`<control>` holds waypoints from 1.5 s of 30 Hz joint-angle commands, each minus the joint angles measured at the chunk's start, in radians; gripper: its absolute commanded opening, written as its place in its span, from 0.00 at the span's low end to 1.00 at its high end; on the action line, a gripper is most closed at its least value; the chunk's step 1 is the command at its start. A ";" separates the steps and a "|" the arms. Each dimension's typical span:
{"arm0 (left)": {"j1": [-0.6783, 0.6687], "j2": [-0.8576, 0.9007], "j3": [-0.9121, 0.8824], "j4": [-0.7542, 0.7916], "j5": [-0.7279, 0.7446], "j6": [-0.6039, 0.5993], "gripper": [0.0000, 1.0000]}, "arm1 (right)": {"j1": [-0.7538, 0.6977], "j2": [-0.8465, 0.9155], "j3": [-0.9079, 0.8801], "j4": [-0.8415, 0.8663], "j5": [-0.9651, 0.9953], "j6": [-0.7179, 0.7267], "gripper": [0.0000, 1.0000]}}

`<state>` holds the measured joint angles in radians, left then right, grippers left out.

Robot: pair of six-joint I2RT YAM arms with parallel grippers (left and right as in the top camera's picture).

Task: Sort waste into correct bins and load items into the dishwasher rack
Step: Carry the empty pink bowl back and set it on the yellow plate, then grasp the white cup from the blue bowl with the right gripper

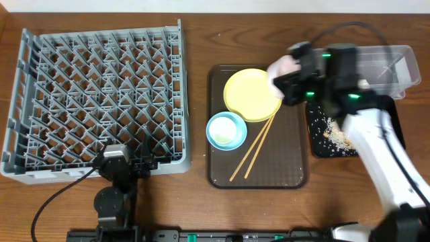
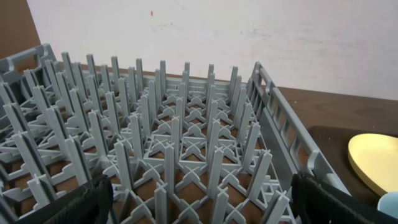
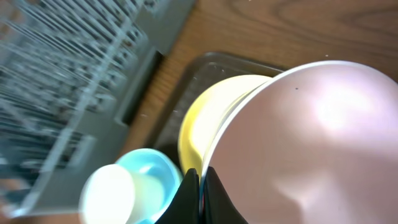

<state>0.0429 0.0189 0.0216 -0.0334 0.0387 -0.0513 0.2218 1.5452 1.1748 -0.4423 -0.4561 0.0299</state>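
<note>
Dishwasher rack [image 1: 94,101]: one, left.
Brown serving tray [image 1: 285,161]: one, middle.
Yellow plate [image 1: 250,94]: one, far on that tray.
Bowls: two, the light blue bowl [image 1: 212,124] near, the white bowl [image 1: 281,67] far.
Small white cup [image 3: 111,191]: one, in the blue bowl.
Chopsticks [image 1: 254,151]: two.
Bins: two at right, the clear tub [image 1: 393,64] far, the black tray [image 1: 317,114] nearer.

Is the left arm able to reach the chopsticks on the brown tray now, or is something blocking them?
Probably yes. The chopsticks lie bare on the tray, nothing on them, and the left gripper is open and empty by the rack. The right gripper holds the white bowl farther back, over the plate.
</note>
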 commanded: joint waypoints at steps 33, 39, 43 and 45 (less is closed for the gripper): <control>-0.005 0.000 -0.017 -0.034 -0.013 0.005 0.93 | 0.276 0.081 0.065 -0.223 0.097 -0.045 0.33; -0.005 0.000 -0.017 -0.034 -0.013 0.005 0.93 | 0.340 0.169 0.051 -0.248 0.131 -0.001 0.31; -0.005 0.000 -0.017 -0.034 -0.013 0.005 0.93 | 0.373 0.247 0.051 -0.232 0.138 0.023 0.15; -0.005 0.000 -0.017 -0.034 -0.013 0.005 0.93 | 0.375 0.278 0.051 -0.227 0.139 0.039 0.05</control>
<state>0.0425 0.0189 0.0216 -0.0334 0.0387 -0.0513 0.5846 1.7885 1.2343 -0.6731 -0.3237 0.0326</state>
